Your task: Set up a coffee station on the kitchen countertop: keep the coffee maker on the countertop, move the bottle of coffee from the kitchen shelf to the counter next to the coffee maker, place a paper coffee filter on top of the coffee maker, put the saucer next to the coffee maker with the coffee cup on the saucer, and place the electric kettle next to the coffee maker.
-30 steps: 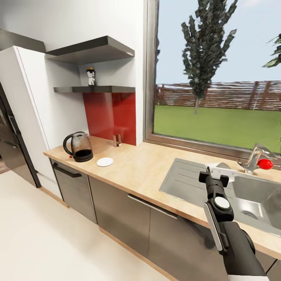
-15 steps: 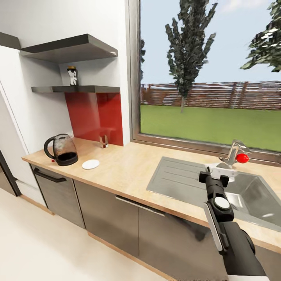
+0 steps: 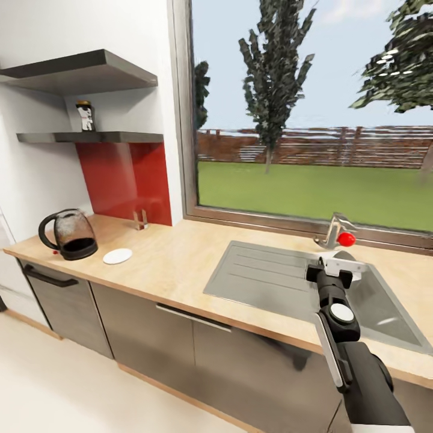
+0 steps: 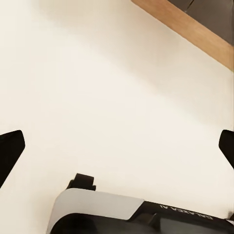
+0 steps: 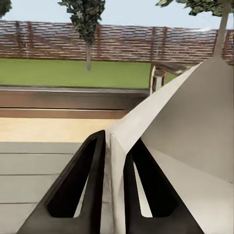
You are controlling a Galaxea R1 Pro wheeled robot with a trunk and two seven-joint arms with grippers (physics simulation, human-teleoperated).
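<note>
While the robot faces the countertop (image 3: 198, 264), the right gripper (image 3: 338, 269) is clenched on the paper coffee filter (image 3: 340, 262), held over the sink (image 3: 270, 279) near the counter's front edge. In the wrist view the filter (image 5: 180, 141) is pinched at one folded edge between the black fingers (image 5: 78, 190). Judged light, limp and easily creased, it is best held by that seam; it appears to stick out to the right of the gripper, long axis roughly across the fingers. The left gripper (image 4: 117, 156) is spread open over bare floor. Toward the counter's far left end stand the saucer (image 3: 117, 256) and, just beside it, the electric kettle (image 3: 67, 234). The bottle of coffee (image 3: 86, 116) is upright on the shelf (image 3: 90, 137).
</note>
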